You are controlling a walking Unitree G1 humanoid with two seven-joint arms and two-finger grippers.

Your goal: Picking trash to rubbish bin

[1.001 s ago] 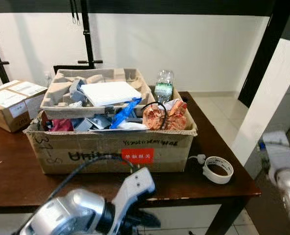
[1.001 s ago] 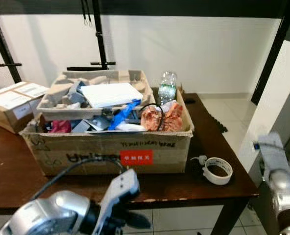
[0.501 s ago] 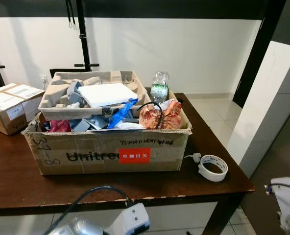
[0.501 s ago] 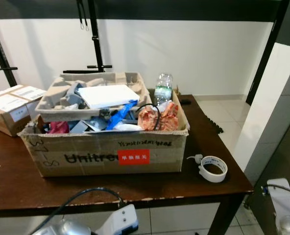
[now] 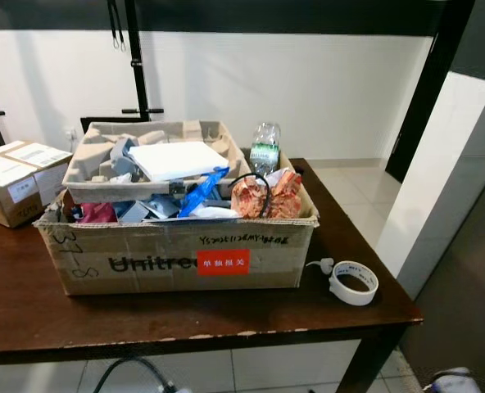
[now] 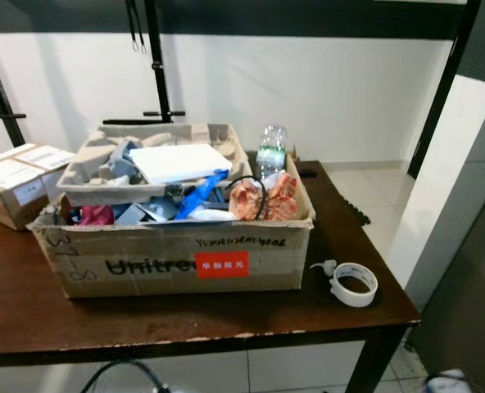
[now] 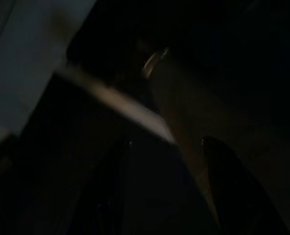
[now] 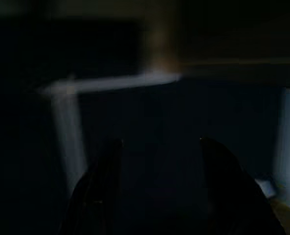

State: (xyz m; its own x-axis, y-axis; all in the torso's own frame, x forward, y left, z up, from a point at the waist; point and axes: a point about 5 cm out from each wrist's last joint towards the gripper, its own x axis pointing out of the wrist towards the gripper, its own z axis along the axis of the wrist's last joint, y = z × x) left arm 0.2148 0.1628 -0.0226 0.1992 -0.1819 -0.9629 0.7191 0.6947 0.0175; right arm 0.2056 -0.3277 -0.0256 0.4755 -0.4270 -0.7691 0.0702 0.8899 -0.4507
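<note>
A large cardboard box (image 5: 177, 254) printed "Unitree" stands on a dark wooden table (image 5: 226, 315). It is heaped with trash: a grey pulp tray (image 5: 95, 164), a white flat slab (image 5: 177, 160), a blue wrapper (image 5: 201, 190) and a crumpled orange-pink wrapper (image 5: 263, 196). A clear plastic bottle (image 5: 265, 149) stands at the box's far right corner. Both arms hang low in shade. In the dark left wrist view the left gripper (image 7: 169, 196) shows two black fingers apart with nothing between them. The right gripper (image 8: 162, 191) looks the same.
A white tape roll (image 5: 353, 282) lies near the table's front right corner. A smaller sealed carton (image 5: 13, 180) sits at the far left. White wall and black frame posts stand behind; tiled floor opens to the right. A black cable (image 5: 132, 372) loops below the table's front edge.
Both silver arms have dropped out of the bottom of the eye views. The camera has shifted slightly; the box and its contents have not moved.
</note>
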